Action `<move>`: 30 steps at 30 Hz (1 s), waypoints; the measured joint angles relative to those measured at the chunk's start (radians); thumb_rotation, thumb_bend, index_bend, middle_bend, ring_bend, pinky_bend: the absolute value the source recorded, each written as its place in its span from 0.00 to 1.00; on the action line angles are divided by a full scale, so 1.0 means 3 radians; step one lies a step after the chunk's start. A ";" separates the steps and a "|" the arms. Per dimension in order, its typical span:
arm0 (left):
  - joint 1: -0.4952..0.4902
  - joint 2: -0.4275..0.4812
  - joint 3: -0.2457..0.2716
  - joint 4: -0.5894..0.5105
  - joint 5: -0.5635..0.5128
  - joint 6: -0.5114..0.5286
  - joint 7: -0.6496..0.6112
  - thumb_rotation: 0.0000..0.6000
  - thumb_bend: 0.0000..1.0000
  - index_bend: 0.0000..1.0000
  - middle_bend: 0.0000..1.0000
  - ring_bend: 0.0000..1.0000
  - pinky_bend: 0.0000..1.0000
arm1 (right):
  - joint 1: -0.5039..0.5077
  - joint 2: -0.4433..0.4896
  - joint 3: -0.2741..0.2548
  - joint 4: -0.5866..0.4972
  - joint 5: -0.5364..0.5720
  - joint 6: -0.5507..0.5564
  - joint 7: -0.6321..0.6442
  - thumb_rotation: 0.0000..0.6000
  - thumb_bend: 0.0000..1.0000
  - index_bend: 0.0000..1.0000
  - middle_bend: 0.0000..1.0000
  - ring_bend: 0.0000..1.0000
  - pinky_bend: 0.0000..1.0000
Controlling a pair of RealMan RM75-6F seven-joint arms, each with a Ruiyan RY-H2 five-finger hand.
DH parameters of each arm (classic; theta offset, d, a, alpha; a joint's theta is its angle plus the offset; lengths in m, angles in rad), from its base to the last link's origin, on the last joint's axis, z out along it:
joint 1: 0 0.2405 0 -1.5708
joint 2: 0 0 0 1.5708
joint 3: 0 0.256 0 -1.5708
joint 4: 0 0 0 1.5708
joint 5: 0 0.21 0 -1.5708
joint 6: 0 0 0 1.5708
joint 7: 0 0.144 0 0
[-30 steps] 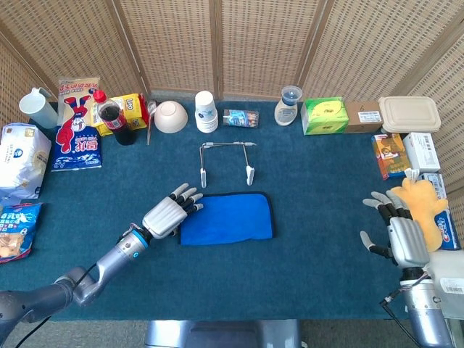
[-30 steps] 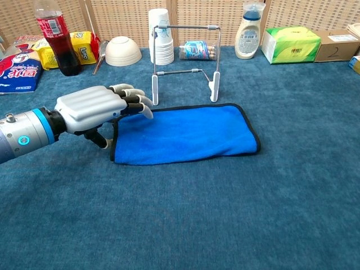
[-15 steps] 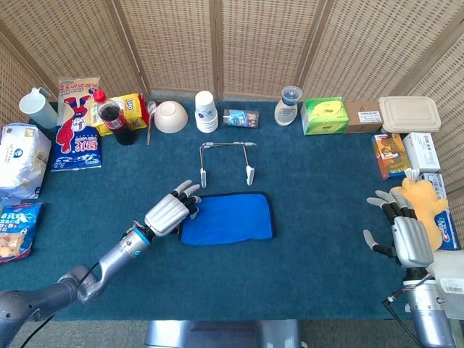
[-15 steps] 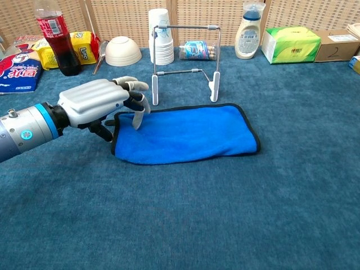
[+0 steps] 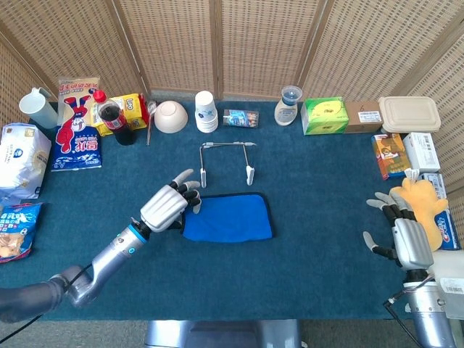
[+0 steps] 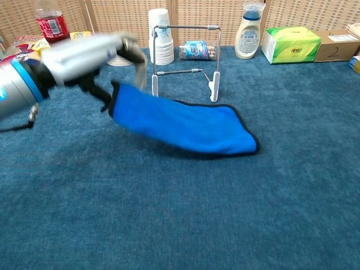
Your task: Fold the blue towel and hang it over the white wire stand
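Left hand (image 6: 84, 53) raised off the surface (image 6: 169, 225), pinching the left edge of the blue towel (image 6: 185, 126); that end is lifted, the far end lies on the surface just in front of the white wire stand (image 6: 185, 53). Left forearm angles up toward the stand, blurred in chest view. Right hand (image 5: 406, 235) well right of the stand, fingers spread, holding nothing.

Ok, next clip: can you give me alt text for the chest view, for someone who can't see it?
The robot's left hand, motion-blurred, grips one end of a folded blue towel and lifts it off the dark blue table while the other end rests down. Behind it stands a white wire stand, then a row of paper cups, a bottle and boxes.
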 measured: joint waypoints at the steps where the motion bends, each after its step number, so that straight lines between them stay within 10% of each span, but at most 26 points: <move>1: -0.0006 0.0085 -0.0039 -0.0143 -0.0041 -0.0016 0.0041 1.00 0.32 0.69 0.47 0.25 0.07 | -0.0003 -0.0004 -0.0004 0.0010 -0.0007 0.0002 0.0020 1.00 0.33 0.24 0.16 0.00 0.00; 11: -0.0175 0.0818 -0.0640 -0.1307 -0.1050 -0.0415 0.0564 1.00 0.32 0.68 0.47 0.25 0.06 | -0.0047 -0.0051 -0.0037 0.0126 -0.0051 0.0022 0.0209 1.00 0.33 0.24 0.16 0.00 0.00; 20: -0.0533 0.1027 -0.1060 -0.1666 -0.2068 -0.0683 0.1008 1.00 0.32 0.69 0.46 0.25 0.06 | -0.0142 -0.0086 -0.0083 0.0273 -0.0068 0.0080 0.0418 1.00 0.33 0.24 0.16 0.00 0.00; 30: -0.0745 0.1145 -0.1223 -0.1908 -0.2441 -0.0583 0.1272 1.00 0.32 0.69 0.45 0.24 0.04 | -0.0190 -0.0074 -0.0086 0.0353 -0.0106 0.0122 0.0579 1.00 0.33 0.23 0.16 0.00 0.00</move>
